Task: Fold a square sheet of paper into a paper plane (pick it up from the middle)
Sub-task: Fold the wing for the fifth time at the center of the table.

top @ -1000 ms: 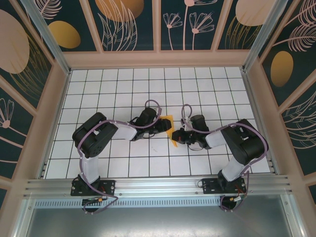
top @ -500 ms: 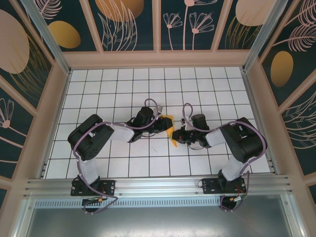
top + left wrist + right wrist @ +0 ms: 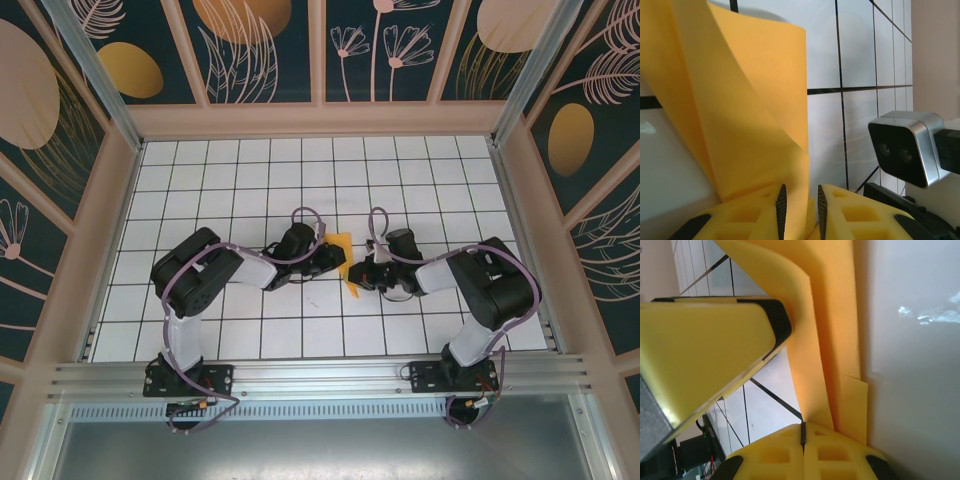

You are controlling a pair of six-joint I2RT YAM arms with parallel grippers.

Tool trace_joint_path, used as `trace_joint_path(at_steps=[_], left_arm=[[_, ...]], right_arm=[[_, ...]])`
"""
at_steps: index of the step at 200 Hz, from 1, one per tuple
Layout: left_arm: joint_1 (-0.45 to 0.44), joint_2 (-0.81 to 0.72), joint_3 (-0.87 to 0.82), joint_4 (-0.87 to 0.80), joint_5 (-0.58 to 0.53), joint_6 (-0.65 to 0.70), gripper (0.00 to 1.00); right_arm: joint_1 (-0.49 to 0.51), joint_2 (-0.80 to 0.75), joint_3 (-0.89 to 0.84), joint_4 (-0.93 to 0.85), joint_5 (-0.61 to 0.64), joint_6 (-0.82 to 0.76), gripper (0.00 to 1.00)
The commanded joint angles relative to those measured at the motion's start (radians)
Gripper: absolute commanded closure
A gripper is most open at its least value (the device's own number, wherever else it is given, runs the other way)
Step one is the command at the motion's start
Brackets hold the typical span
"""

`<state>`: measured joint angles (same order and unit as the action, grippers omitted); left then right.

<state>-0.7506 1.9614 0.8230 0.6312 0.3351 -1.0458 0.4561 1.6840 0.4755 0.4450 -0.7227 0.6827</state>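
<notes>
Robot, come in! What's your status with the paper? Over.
Left end effector closing on the folded paper sheet. Right end effector shut on its near end. Sheet bent upward between them. End effectors crowded close together.

Table (image 3: 200, 180): I see white tiles with a black grid.
Walls (image 3: 270, 50): dark panels, painted leaves, orange ovals (image 3: 130, 68).
Rail (image 3: 320, 375): metal, near edge.
</notes>
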Motion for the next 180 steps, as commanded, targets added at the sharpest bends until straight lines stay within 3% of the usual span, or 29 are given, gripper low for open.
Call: trace_joint_path(at_steps=[1,31,68,86,107,147,180], left_arm=[[0.036,0.012,0.038,-0.105,-0.117,0.061,0.73],[0.038,0.051,0.086,-0.19,-0.094,0.101,0.75],[0.038,0.096,0.117,-0.278,-0.082,0.129,0.76],[0.038,0.098,0.119,-0.33,-0.137,0.145,0.77],[0.046,0.084,0.13,-0.358,-0.178,0.173,0.77],[0.123,0.039,0.144,-0.388,-0.207,0.232,0.76],[0.16,0.071,0.284,-0.502,-0.227,0.278,0.75]], right_arm=[[-0.01,0.039,-0.036,-0.241,0.159,-0.065,1.0],[-0.008,0.036,-0.02,-0.274,0.122,-0.079,1.0],[0.001,0.008,0.022,-0.369,0.17,-0.108,1.0],[0.018,0.034,0.061,-0.448,0.239,-0.133,1.0],[0.033,0.052,0.049,-0.425,0.232,-0.128,1.0],[0.037,0.072,0.046,-0.428,0.236,-0.133,1.0],[0.038,0.062,0.056,-0.446,0.233,-0.141,1.0]])
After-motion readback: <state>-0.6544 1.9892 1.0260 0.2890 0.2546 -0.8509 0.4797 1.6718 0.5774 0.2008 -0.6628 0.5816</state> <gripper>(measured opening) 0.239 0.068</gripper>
